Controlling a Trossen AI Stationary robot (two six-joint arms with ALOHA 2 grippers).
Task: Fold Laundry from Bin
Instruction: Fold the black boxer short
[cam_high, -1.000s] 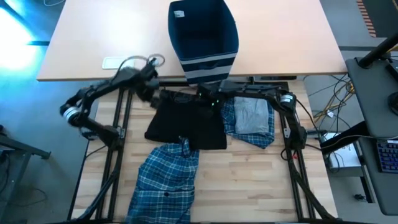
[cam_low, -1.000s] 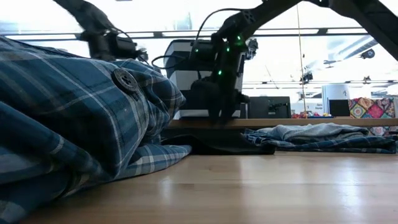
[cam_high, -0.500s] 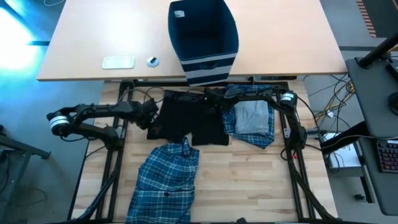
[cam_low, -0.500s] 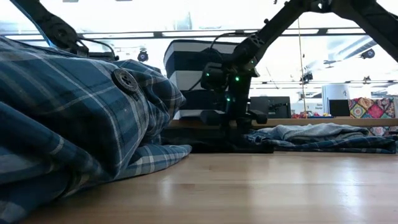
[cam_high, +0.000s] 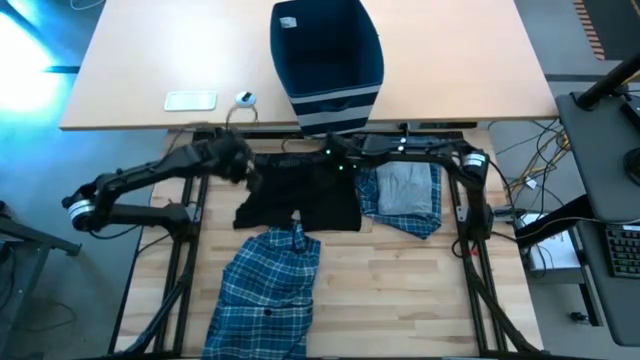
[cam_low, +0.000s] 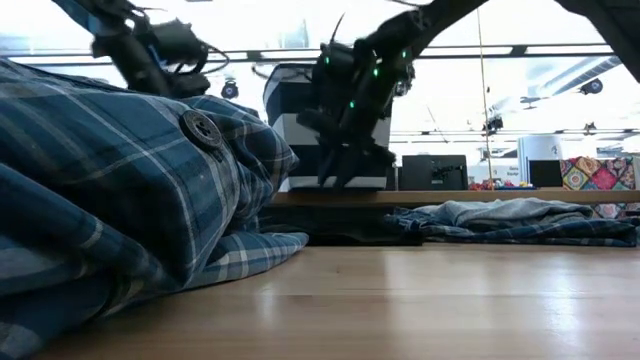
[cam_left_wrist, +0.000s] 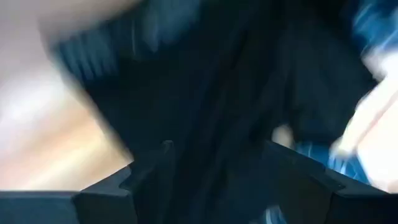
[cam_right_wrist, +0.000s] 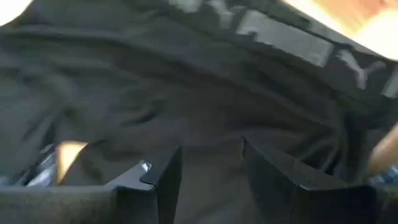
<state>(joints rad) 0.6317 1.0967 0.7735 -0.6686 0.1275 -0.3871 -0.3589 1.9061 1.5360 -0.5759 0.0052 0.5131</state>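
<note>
Clearest at right wrist: waistband lettering.

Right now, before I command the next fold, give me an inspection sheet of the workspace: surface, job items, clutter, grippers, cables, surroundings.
Surface: wooden table, mostly bare on its near right part.
Job's things: black garment spread flat at centre; plaid garment bunched in front of it; grey piece lying on another plaid piece to the right; navy striped bin on the desk behind, nothing visible inside.
Clutter: flat pale object and small round item on the desk.
Grippers: left gripper above the black garment's left edge, fingers apart; right gripper above its back edge, fingers apart; neither visibly holds cloth.
Cables: bundle on the floor right of the table.
Surroundings: keyboard at far right.
</note>
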